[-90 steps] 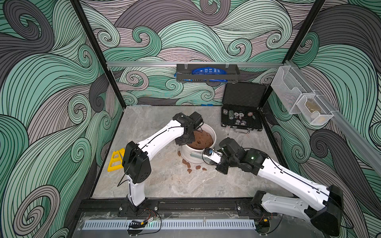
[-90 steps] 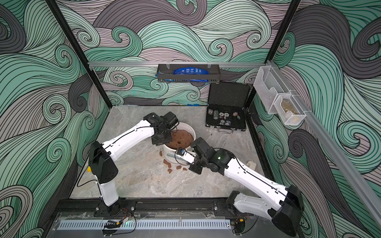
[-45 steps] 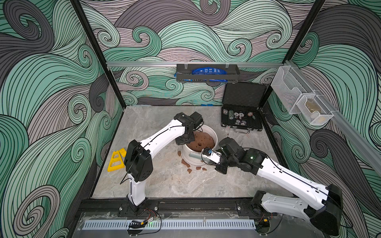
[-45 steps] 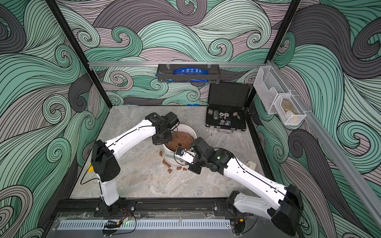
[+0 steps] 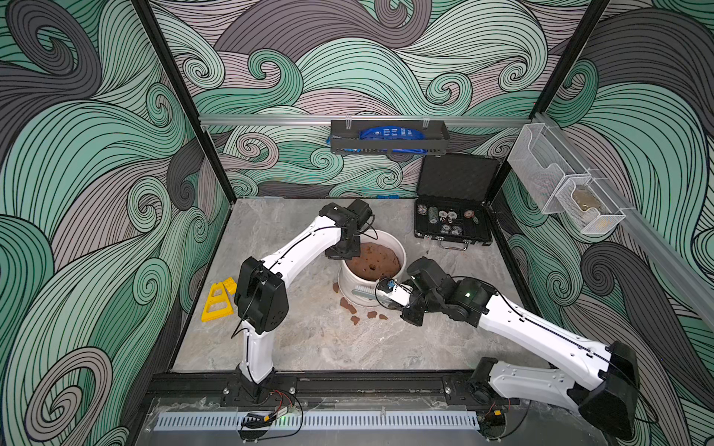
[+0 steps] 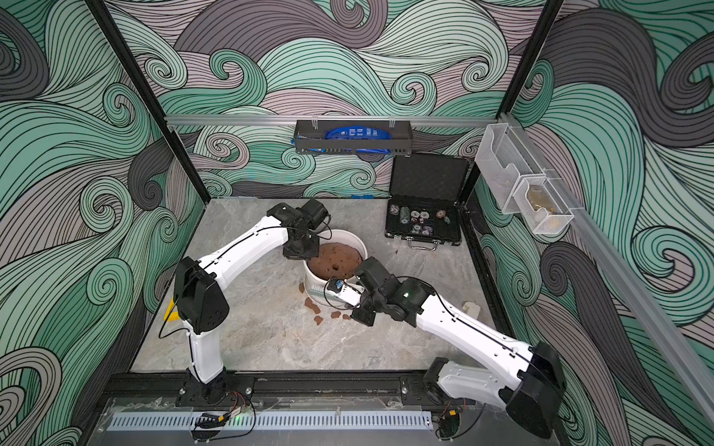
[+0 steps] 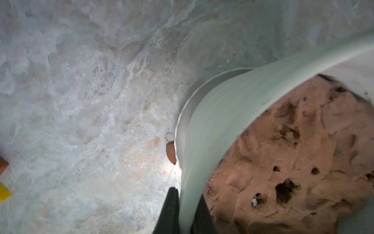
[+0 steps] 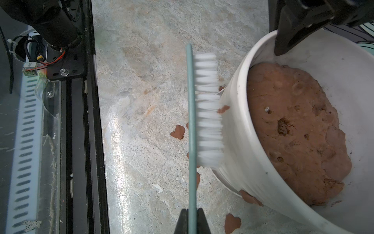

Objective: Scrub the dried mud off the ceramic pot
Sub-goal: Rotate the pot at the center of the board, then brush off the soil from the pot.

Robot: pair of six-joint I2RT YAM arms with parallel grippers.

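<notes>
The ceramic pot (image 5: 349,284) is white and ribbed and stands mid-table in both top views (image 6: 315,287), filled with a brown soil mass (image 5: 373,260). My left gripper (image 7: 187,202) is shut on its rim (image 7: 222,113), one finger outside and one inside. My right gripper (image 8: 192,212) is shut on the thin teal handle of a brush (image 8: 208,109). The white bristles press against the pot's outer wall (image 8: 238,141). A patch of dried mud (image 8: 222,109) sticks to the wall by the bristles, and another (image 8: 250,197) sits at the base. Loose flakes (image 5: 347,306) lie on the table in front.
An open black case of poker chips (image 5: 452,224) stands at the back right. Yellow plastic pieces (image 5: 218,299) lie at the left edge. A black shelf (image 5: 388,141) hangs on the back wall, and wire baskets (image 5: 560,189) hang on the right wall. A black rail (image 5: 347,382) borders the front.
My left arm has shifted slightly and its jaws have closed on the pot rim. The right gripper with the brush stays at the pot's front wall.
</notes>
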